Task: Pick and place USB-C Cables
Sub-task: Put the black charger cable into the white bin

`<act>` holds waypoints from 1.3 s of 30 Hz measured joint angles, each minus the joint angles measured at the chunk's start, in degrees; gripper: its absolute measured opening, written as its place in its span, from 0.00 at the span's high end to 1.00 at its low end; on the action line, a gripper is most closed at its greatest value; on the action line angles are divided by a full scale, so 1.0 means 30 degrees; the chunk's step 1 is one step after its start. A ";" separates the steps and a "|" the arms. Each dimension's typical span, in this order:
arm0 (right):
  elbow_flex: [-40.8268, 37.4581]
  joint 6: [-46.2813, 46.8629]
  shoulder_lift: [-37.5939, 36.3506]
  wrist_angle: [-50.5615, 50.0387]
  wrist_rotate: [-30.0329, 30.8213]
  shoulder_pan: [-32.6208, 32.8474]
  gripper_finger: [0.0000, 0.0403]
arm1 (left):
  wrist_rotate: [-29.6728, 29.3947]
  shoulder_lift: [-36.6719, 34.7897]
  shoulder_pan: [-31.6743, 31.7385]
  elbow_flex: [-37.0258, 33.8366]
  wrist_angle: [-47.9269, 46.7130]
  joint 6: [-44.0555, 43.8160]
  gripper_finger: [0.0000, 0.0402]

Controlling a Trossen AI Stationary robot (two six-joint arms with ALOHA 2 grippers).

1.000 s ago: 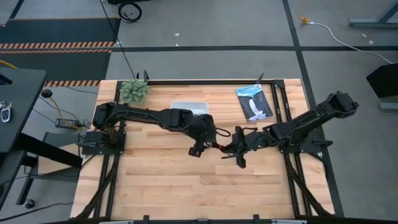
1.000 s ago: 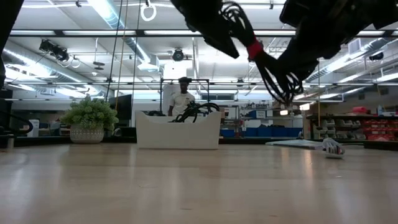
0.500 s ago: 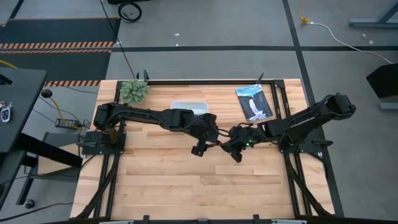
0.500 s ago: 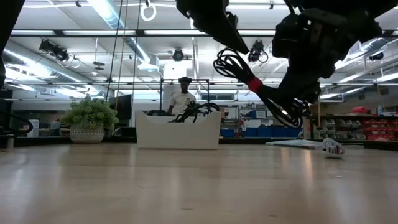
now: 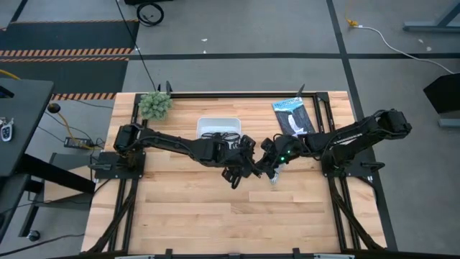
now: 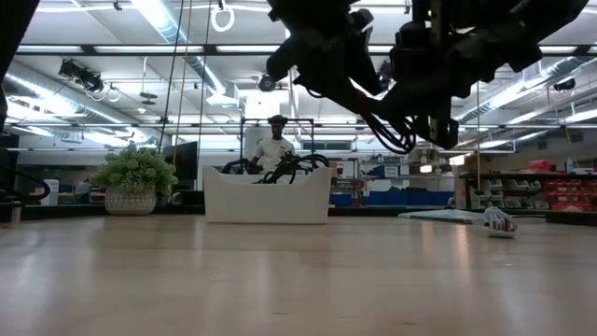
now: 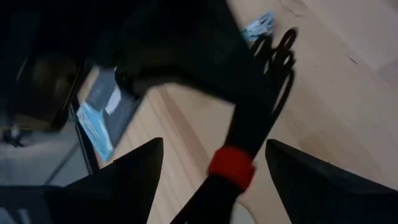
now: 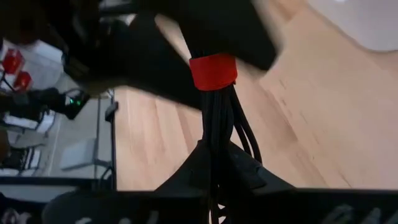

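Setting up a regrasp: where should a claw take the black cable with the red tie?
Take the black cable on its straight bundle beside the red tie, closing across it from the side: the tie packs the strands there, while the far loops splay. The right claw holds that stretch.

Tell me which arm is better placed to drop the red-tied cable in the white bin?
Left, probably: the white bin lies beside that arm; left gripper, open, straddles the cable the right gripper clamps.

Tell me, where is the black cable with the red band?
The black cable with the red band hangs in the air mid-table, between the left gripper and the right gripper, just in front of the white bin.
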 joint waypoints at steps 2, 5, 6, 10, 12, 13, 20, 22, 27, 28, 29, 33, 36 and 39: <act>0.0000 0.0235 0.0000 0.0186 -0.0105 -0.0254 0.93 | -0.0051 0.0000 -0.0138 0.0000 0.0071 0.0618 0.28; 0.0000 0.0422 0.0000 0.0532 -0.0421 -0.0490 0.93 | -0.0701 0.0007 -0.0230 0.0000 -0.0002 0.1148 0.29; 0.0000 0.0553 0.0000 0.0545 -0.0476 -0.0511 0.93 | -0.0969 0.0007 -0.0234 0.0007 -0.0079 0.1259 0.30; 0.0000 0.0964 0.0000 0.0640 -0.0792 -0.0637 0.92 | -0.1870 0.0007 -0.0221 0.0007 -0.0472 0.1528 0.40; 0.0000 0.0985 0.0000 0.0632 -0.0833 -0.0685 0.92 | -0.1909 0.0007 -0.0205 0.0007 -0.0567 0.1751 0.47; 0.0000 0.1063 0.0000 0.0666 -0.0908 -0.0709 0.92 | -0.1914 0.0007 -0.0205 0.0007 -0.0616 0.1805 0.51; 0.0000 0.1297 -0.0007 0.0924 -0.1864 -0.0735 0.92 | -0.1679 0.0007 -0.0205 0.0007 -0.0752 0.2349 0.76; 0.0000 0.1271 -0.0007 0.0917 -0.1873 -0.0741 0.91 | -0.1522 0.0007 -0.0197 0.0007 -0.0801 0.2340 0.81; 0.0000 0.0963 -0.0007 0.0917 -0.1847 -0.0825 0.82 | -0.0903 0.0007 -0.0180 0.0007 -0.0932 0.1669 0.81; 0.0000 0.0840 -0.0008 0.0917 -0.1899 -0.0878 0.80 | -0.0747 0.0007 -0.0171 0.0007 -0.1037 0.1373 0.81; 0.0000 0.0719 -0.0062 0.0910 -0.2000 -0.0979 0.77 | -0.0565 0.0007 -0.0147 0.0007 -0.1260 0.1130 0.81; 0.0000 -0.0211 -0.0859 0.0653 -0.2984 -0.1746 0.70 | -0.0078 0.0007 0.0066 0.0007 -0.2889 -0.0135 0.81; 0.0000 -0.1206 -0.1845 -0.0472 -0.3322 -0.2594 0.66 | 0.0491 0.0007 0.0643 0.0007 -0.4358 -0.1394 0.81; 0.0000 -0.2576 -0.2889 -0.1773 -0.2972 -0.3488 0.66 | 0.0649 0.0003 0.1450 0.0001 -0.5127 -0.2419 0.81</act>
